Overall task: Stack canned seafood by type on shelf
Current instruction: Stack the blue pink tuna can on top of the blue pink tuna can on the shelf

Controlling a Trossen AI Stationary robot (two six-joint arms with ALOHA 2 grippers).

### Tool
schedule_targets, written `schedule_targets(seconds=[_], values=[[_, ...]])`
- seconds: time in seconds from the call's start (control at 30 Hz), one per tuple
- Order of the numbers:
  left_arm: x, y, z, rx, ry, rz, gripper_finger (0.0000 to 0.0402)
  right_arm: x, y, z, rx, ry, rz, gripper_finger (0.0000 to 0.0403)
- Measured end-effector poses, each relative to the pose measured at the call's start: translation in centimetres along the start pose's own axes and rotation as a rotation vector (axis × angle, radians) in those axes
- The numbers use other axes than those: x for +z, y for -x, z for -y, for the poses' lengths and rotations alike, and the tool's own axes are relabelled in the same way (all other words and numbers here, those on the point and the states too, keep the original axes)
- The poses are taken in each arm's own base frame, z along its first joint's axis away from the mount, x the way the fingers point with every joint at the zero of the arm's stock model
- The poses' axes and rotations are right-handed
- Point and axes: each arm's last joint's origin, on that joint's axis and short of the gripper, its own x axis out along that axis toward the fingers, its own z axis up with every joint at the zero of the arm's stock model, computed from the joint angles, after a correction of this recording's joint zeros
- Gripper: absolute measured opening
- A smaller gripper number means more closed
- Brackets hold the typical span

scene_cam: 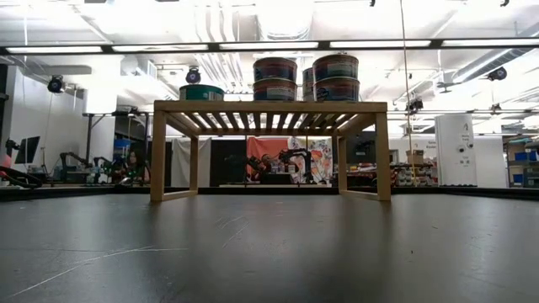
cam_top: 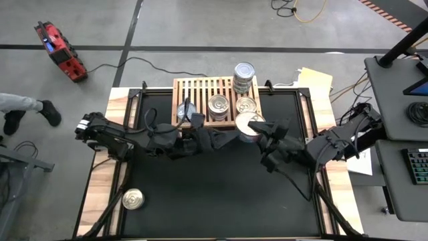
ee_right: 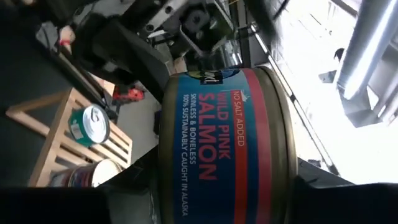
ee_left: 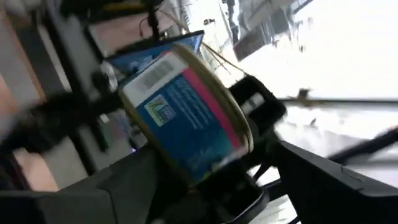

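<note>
Blue-and-red labelled salmon can held in the air just off the front edge of the wooden shelf, gripped between right gripper fingers. Left gripper right up against same can from the other side; couldn't tell whether gripping or released. 3 stacks of 2 cans plus 1 teal can on shelf. 1 loose can at table's near-left corner

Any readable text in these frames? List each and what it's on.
"NO SALT ADDED": salmon can, red band.
"WILD PINK SALMON": same can.
"SKINLESS & BONELESS", "100% SUSTAINABLY CAUGHT IN ALASKA": same can.
Brand mark above those lines: too blurred.
Barcode and logo on that can in the left wrist view: unreadable.
Cans on the shelf: labels too small.
</note>
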Motion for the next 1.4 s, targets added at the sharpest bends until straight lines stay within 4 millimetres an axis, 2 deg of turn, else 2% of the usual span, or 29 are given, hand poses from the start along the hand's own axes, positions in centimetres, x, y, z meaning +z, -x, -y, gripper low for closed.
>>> schedule_targets(seconds=[0.1, 0.27, 0.37, 0.47, 0.57, 0.63, 0.8, 0.97, 1.1, 1.27, 1.4], values=[[0.7, 0.5, 0.8, -0.006, -0.246, 0.004, 0.0303, -0.7, 0.6, 1.0, -0.012, -0.105, 0.006, 0.0173], [3.3, 3.0, 2.7, 0.090, -0.491, 0.037, 0.0290, -2.5, 1.7, 3.3, -0.004, -0.297, 0.031, 0.0173], [4.6, 4.6, 3.1, 0.191, -0.651, 0.007, 0.0275, -3.3, 2.1, 4.0, 0.093, -0.430, 0.066, 0.0173], [6.0, 6.2, 3.5, 0.299, -0.717, 0.044, 0.0264, -4.4, 1.7, 4.0, 0.237, -0.546, 0.041, 0.0173], [7.1, 7.6, 3.6, 0.404, -0.766, 0.083, 0.0255, -5.6, 0.3, 3.4, 0.424, -0.617, -0.042, 0.0173], [7.4, 8.1, 3.4, 0.465, -0.806, 0.092, 0.0252, -6.4, -0.9, 2.9, 0.496, -0.592, -0.129, 0.0173], [7.9, 9.2, 2.7, 0.575, -0.981, 0.034, 0.0246, -8.1, -3.4, 2.0, 0.523, -0.437, -0.282, 0.0173], [8.1, 9.8, 2.1, 0.576, -1.196, -0.156, 0.0235, -9.7, -5.4, 1.8, 0.512, -0.454, -0.362, 0.0173], [9.4, 10.5, 1.7, 0.605, -1.297, -0.235, 0.0228, -10.4, -8.0, 1.4, 0.478, -0.485, -0.400, 0.0173], [11.7, 10.9, 1.8, 0.442, -1.276, -0.404, 0.0209, -10.7, -11.4, -0.2, 0.487, -0.457, -0.431, 0.0173], [13.2, 10.9, 2.1, 0.306, -1.285, -0.450, 0.0190, -10.8, -12.3, -1.1, 0.506, -0.467, -0.473, 0.0173]])
